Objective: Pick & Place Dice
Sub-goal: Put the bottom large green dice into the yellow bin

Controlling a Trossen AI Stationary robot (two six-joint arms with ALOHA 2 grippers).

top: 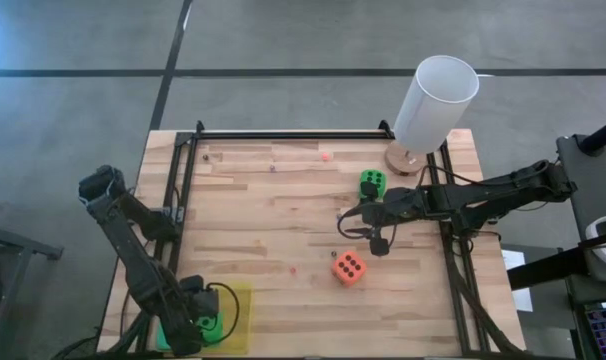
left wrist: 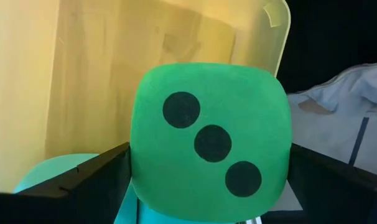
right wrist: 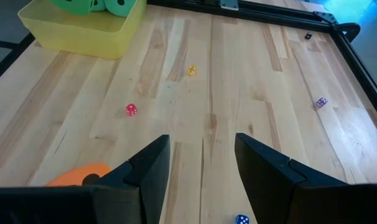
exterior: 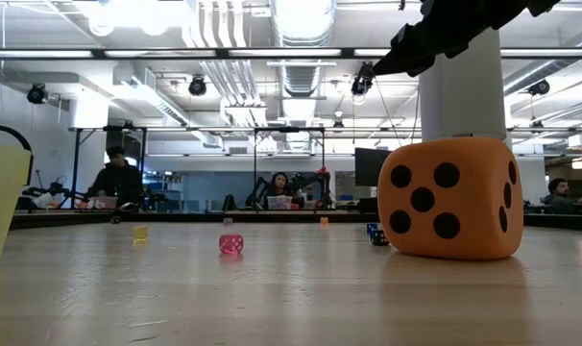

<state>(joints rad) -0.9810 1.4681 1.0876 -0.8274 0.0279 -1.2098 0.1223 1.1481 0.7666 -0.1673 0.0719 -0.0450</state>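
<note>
Seen from the high view, the wooden table (top: pixel 263 220) is framed by a black rail, and the left pincer (top: pixel 198 325) is parked over a yellow tray (top: pixel 238 300) at the near left corner, with a green die (top: pixel 209 325) sitting right at its fingertips. Over on the right side, the right pincer (top: pixel 379 243) is hung above the boards with its fingers spread and nothing between them, placed between a second green die (top: pixel 372 184) near the back and the orange-red die (top: pixel 348 267), which is left lying just beside it toward the front. A white cylinder (top: pixel 435 103) on a round wooden base is stood at the back right corner. From the low view, the orange-red die (exterior: pixel 451 197) is shown big and close, flat on the table, with a little pink die (exterior: pixel 231 243) and a tiny yellow one (exterior: pixel 140 232) scattered farther back, and people are seated at desks in the room behind. In the left wrist view, the green die (left wrist: pixel 210 143) is filled with three pips on its face and is set between the two dark fingers (left wrist: pixel 83 180), which are spread wide; whether it's actually touched by them can't be told, and something teal (left wrist: pixel 51 171) is glimpsed underneath, inside the yellow tray (left wrist: pixel 114 62). In the right wrist view, the right pincer (right wrist: pixel 202 162) is seen released over bare wood, with the orange-red die (right wrist: pixel 76 175) just off to one side of one finger and the yellow tray (right wrist: pixel 83 31) well apart, green shapes piled in it.
</note>
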